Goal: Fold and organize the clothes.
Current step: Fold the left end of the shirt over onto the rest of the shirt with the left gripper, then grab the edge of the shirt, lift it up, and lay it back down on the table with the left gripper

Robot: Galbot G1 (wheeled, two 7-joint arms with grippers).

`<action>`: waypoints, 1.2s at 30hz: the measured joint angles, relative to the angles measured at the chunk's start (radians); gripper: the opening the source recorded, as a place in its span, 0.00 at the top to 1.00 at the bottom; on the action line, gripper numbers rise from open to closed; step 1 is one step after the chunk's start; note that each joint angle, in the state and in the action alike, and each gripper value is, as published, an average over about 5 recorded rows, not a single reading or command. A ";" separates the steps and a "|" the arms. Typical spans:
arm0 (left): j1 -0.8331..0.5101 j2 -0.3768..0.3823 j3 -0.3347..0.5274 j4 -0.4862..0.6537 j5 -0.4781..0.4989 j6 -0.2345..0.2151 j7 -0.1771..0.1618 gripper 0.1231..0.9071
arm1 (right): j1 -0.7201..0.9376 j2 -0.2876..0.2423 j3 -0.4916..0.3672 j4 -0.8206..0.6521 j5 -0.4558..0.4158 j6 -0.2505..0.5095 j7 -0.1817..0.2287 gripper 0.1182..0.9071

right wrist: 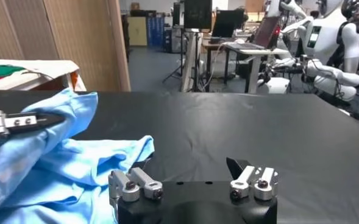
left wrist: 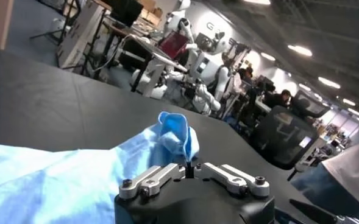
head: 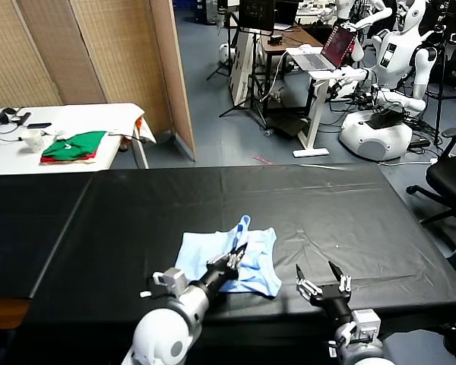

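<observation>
We stand before a black-covered table (head: 327, 205) on a grey-blue floor (head: 213, 114), with woven folding screens (head: 99, 53) at the back left. Beside them we see a white table (head: 68, 122) bearing folded green and red garments (head: 74, 147). Farther off stand a desk with a laptop (head: 330, 49), white humanoid robots (head: 395, 68) and a black office chair (head: 452, 179).

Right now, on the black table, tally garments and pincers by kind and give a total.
Pale blue T-shirt: 1
Shut pincer, the left pincer gripping the shirt: 1
Open pincer, the right pincer above bare black table: 1
Total: 3
</observation>
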 joint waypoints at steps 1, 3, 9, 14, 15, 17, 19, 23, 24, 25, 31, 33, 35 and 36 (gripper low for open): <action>-0.003 -0.001 0.001 0.007 0.005 -0.002 0.001 0.93 | 0.000 0.000 -0.001 -0.001 -0.001 0.000 0.000 0.00; -0.007 -0.005 0.002 0.021 0.019 -0.007 0.004 0.93 | 0.001 0.001 -0.004 -0.003 -0.003 0.000 -0.003 0.00; -0.007 -0.017 0.008 0.047 0.066 -0.015 0.010 0.91 | 0.010 -0.013 -0.019 -0.004 0.001 -0.005 -0.015 0.00; -0.006 -0.044 0.007 0.045 0.031 -0.018 0.010 0.65 | 0.029 -0.042 -0.039 -0.014 0.017 -0.015 -0.023 0.00; -0.005 -0.051 0.006 0.043 0.010 -0.018 0.007 0.56 | 0.034 -0.048 -0.043 -0.016 0.020 -0.018 -0.024 0.00; 0.000 -0.069 0.003 0.036 -0.034 -0.017 0.001 0.41 | 0.047 -0.060 -0.055 -0.019 0.024 -0.027 -0.025 0.00; 0.007 -0.084 -0.003 0.027 -0.063 -0.018 -0.001 0.24 | 0.062 -0.071 -0.071 -0.024 0.026 -0.034 -0.025 0.00; 0.020 -0.085 -0.031 0.003 -0.038 -0.030 0.007 0.04 | 0.103 -0.088 -0.119 -0.045 0.012 -0.044 -0.026 0.00; 0.024 -0.079 -0.042 -0.004 -0.021 -0.037 0.012 0.02 | 0.117 -0.089 -0.135 -0.053 0.005 -0.046 -0.026 0.00; 0.028 -0.071 -0.055 -0.011 0.000 -0.045 0.017 0.01 | 0.133 -0.090 -0.154 -0.064 -0.003 -0.048 -0.024 0.00; 0.066 -0.001 -0.160 -0.037 0.129 -0.085 0.035 0.00 | 0.241 -0.080 -0.267 -0.147 -0.093 -0.083 -0.003 0.00; 0.083 0.012 -0.193 -0.039 0.160 -0.093 0.038 0.00 | 0.268 -0.075 -0.291 -0.175 -0.138 -0.110 0.011 0.00; 0.101 0.016 -0.222 -0.037 0.187 -0.100 0.040 0.00 | 0.284 -0.073 -0.304 -0.193 -0.173 -0.141 0.026 0.00; 0.108 0.016 -0.234 -0.036 0.195 -0.103 0.041 0.00 | 0.287 -0.072 -0.306 -0.197 -0.181 -0.154 0.033 0.00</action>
